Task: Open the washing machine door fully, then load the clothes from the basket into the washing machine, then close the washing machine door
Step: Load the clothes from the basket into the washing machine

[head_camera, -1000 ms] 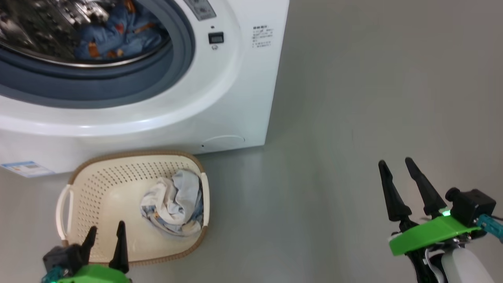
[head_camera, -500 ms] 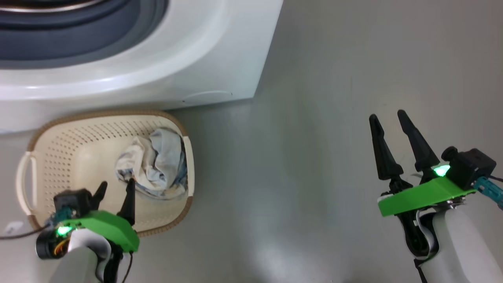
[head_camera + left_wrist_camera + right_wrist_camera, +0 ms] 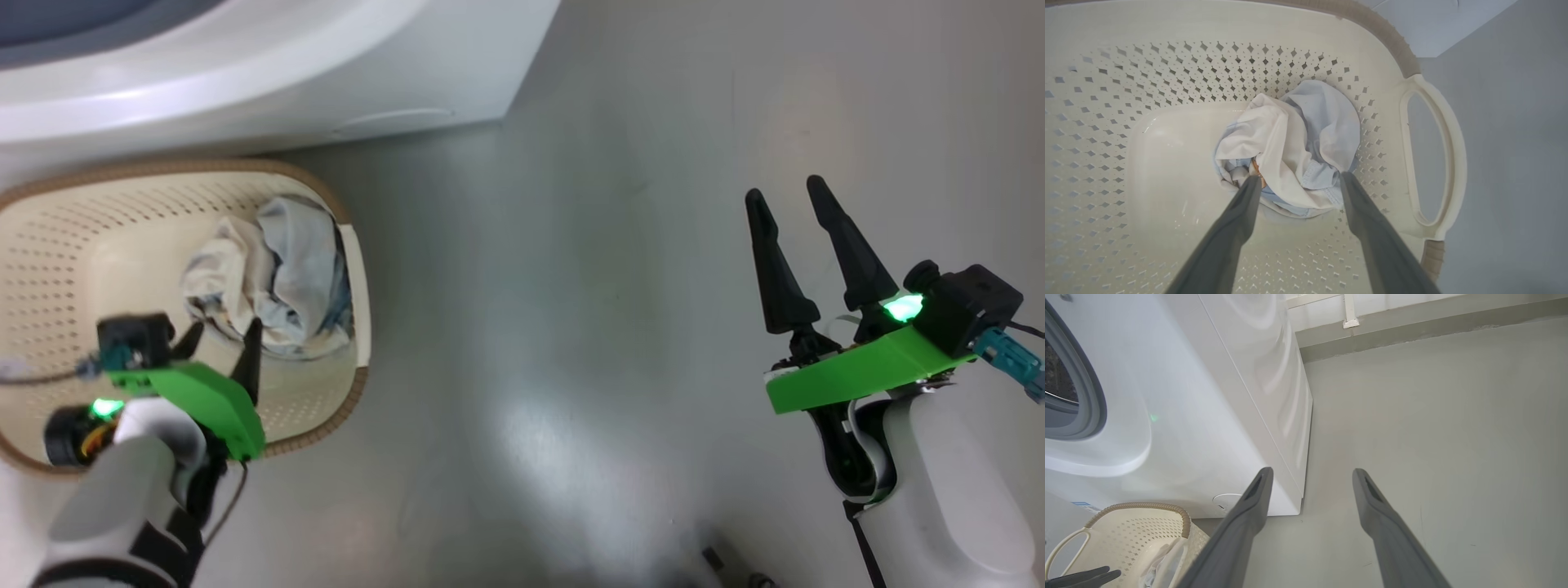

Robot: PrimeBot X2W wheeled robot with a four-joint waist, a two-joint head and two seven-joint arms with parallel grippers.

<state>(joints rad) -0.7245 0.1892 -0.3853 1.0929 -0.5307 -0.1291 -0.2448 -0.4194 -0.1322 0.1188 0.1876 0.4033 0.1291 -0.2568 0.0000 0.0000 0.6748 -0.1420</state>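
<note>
Head view: cream basket (image 3: pixel 49 237) sits before the white washing machine (image 3: pixel 286 82), crumpled white and pale blue clothes (image 3: pixel 261 269) at its right end. Left gripper (image 3: pixel 224 331), spread, hangs over them; right gripper (image 3: pixel 784 189), spread, over grey floor (image 3: pixel 571 327). Left wrist view: fingertips (image 3: pixel 1249 192) straddle the clothes' near edge. Right wrist view: machine's front corner ahead.

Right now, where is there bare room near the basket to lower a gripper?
The basket bottom on the robot's left of the white and pale blue garment is bare, to the perforated wall. Crowded by the right handle: the garment lies near that wall, left gripper open over it. Grey floor between basket and right gripper is bare.
</note>
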